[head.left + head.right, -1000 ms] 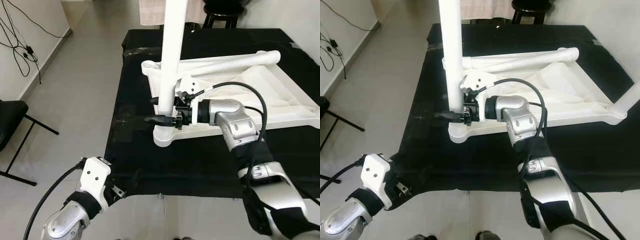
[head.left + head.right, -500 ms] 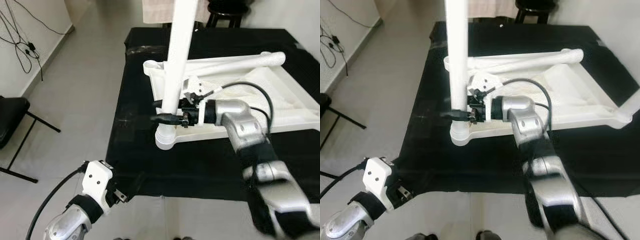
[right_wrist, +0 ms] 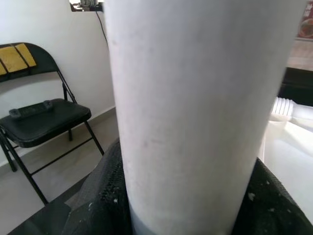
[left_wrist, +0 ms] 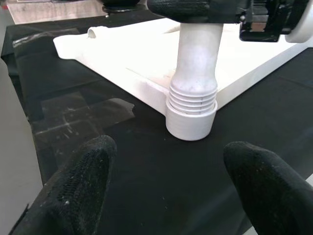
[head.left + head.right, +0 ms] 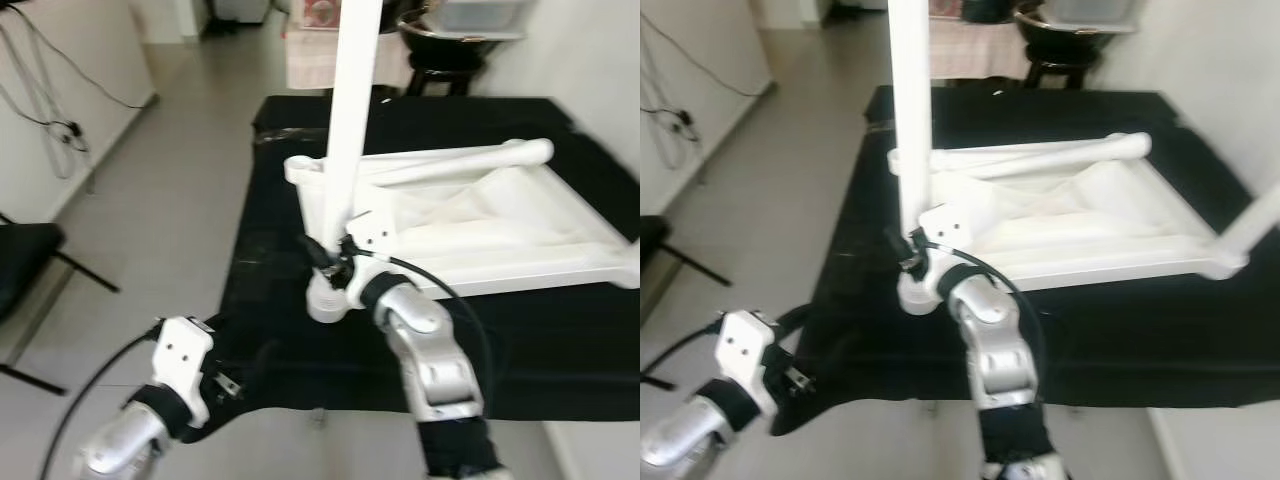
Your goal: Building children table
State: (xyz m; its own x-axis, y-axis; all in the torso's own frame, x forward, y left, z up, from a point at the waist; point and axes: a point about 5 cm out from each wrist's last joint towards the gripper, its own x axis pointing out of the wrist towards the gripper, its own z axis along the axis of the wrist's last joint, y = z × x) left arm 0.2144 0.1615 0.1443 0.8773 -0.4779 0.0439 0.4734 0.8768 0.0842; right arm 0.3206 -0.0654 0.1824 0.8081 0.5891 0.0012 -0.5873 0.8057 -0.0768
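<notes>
The white children's table top (image 5: pixel 480 225) lies upside down on a black cloth (image 5: pixel 290 345). One white leg (image 5: pixel 350 110) stands upright in the ribbed corner socket (image 4: pixel 191 110) at the near left corner. My right gripper (image 5: pixel 326 256) is shut on this leg just above the socket; its fingers (image 3: pixel 100 196) press against both sides. A second leg (image 5: pixel 455 160) lies across the top, and a third (image 5: pixel 1252 218) rises at the right corner. My left gripper (image 4: pixel 173 169) hangs open at the cloth's near left edge, apart from the socket.
A black folding chair (image 3: pixel 41 117) stands on the floor to the left, with cables (image 5: pixel 45 95) along the wall behind it. A dark stool (image 5: pixel 440 45) and a bowl sit beyond the far edge. The grey floor (image 5: pixel 170 190) lies to the left.
The camera has shifted and lifted. My right arm has swung round so the forearm now reaches the leg from the near side. The gripper stays on the leg; the left arm has barely moved.
</notes>
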